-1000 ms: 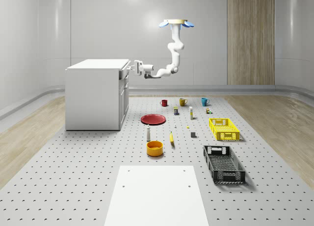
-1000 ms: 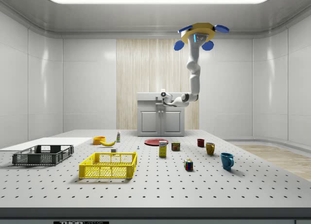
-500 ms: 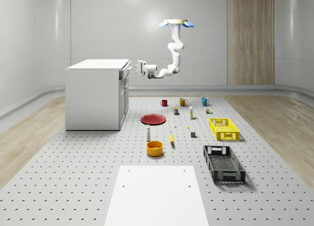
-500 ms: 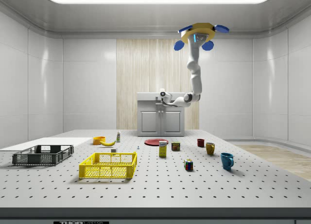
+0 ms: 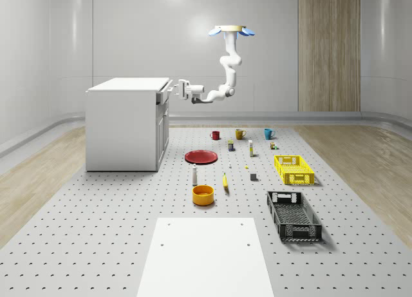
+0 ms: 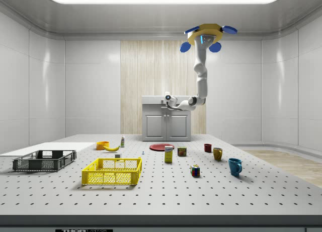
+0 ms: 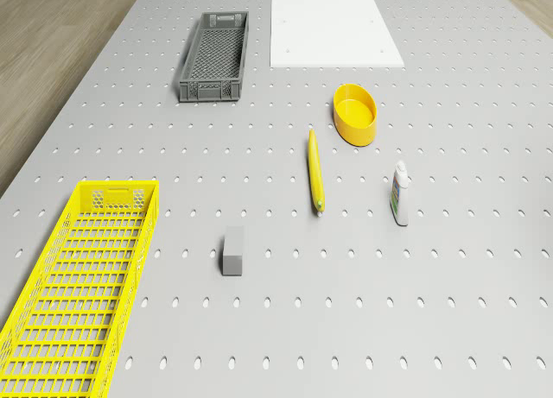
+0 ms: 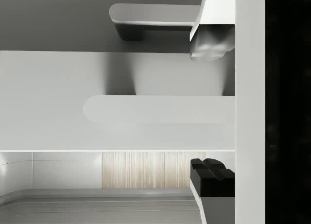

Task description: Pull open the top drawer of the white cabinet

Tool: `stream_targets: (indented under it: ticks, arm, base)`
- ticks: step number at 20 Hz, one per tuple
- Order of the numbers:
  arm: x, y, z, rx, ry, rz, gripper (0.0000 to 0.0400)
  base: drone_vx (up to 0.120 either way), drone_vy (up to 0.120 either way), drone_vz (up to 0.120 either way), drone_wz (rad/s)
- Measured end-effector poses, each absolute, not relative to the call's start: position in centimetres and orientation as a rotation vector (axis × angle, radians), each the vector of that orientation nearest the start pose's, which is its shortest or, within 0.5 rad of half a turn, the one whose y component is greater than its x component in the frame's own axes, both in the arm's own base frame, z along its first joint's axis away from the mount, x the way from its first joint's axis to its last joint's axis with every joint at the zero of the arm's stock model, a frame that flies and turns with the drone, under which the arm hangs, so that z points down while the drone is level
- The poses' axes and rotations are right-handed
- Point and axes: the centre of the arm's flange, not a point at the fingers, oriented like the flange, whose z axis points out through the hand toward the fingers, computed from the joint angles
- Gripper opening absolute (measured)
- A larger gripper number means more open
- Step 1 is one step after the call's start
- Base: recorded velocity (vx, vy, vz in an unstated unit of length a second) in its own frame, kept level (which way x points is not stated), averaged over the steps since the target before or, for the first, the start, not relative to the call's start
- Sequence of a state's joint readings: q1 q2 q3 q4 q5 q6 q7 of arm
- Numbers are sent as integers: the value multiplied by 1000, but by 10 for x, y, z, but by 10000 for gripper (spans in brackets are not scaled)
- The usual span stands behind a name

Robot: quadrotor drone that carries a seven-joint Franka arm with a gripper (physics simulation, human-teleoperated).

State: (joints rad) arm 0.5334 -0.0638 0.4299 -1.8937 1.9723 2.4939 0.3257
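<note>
High over the mugs (image 5: 239, 134), the robot arm is hanging, its gripper (image 8: 210, 107) reaching the top drawer (image 5: 162, 95) of the cabinet (image 5: 125, 123), fingers (image 8: 212, 178) spread, straddling the handle (image 8: 155, 109) without gripping; squeezing squarely before pulling straight back is likely wisest

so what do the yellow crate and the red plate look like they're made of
Yellow crate: probably moulded plastic, judging by its open lattice walls and floor and its uniform bright colour.
Red plate: glossy, smooth, one flat colour; plastic or glazed ceramic, the look leaves it open.
</note>
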Motion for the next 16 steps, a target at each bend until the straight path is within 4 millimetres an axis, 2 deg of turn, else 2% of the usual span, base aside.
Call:
stream_targets:
  ticks: [4, 5, 7, 9, 12, 16]
  arm:
    - [337, 497, 594, -1470, 625, 593, 303]
    - [337, 499, 594, -1470, 625, 593, 288]
    - [337, 503, 594, -1470, 625, 593, 216]
    - [337, 507, 594, -1471, 624, 594, 172]
    - [335, 511, 594, -1472, 621, 598, 137]
    - [330, 516, 594, -1476, 614, 606, 117]
  base:
    - [0, 0, 0, 0]
    - [0, 0, 0, 0]
    - [0, 0, 0, 0]
    - [0, 0, 0, 0]
    - [0, 0, 0, 0]
    - [0, 0, 0, 0]
